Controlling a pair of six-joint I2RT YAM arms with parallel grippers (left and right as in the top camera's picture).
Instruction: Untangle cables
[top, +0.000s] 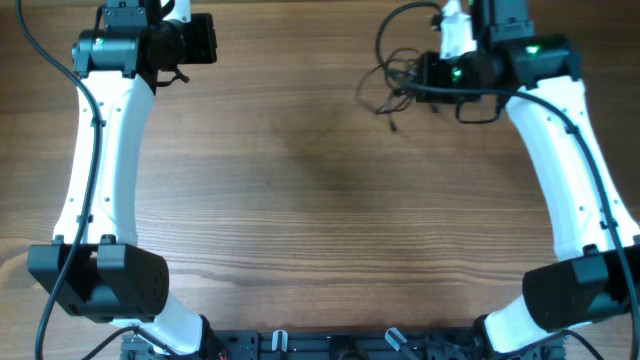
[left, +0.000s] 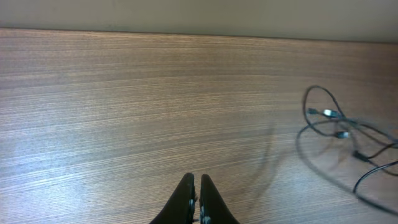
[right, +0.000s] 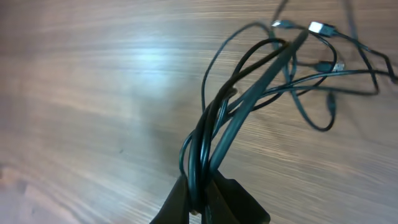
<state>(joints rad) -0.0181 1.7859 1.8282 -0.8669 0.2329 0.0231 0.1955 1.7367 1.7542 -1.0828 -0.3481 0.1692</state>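
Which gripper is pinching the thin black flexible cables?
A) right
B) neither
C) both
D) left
A: the right wrist view shows the right gripper shut on a bundle of the thin black cables, while the left gripper is shut on nothing over the bare wooden table.

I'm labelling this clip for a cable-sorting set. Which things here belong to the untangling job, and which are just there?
Part of the job:
- tangle of thin black cables with small plug ends
- right gripper, shut on a bunch of them
- left gripper, shut and empty

Just there:
- light wooden table
- thick black wiring running along the white arms
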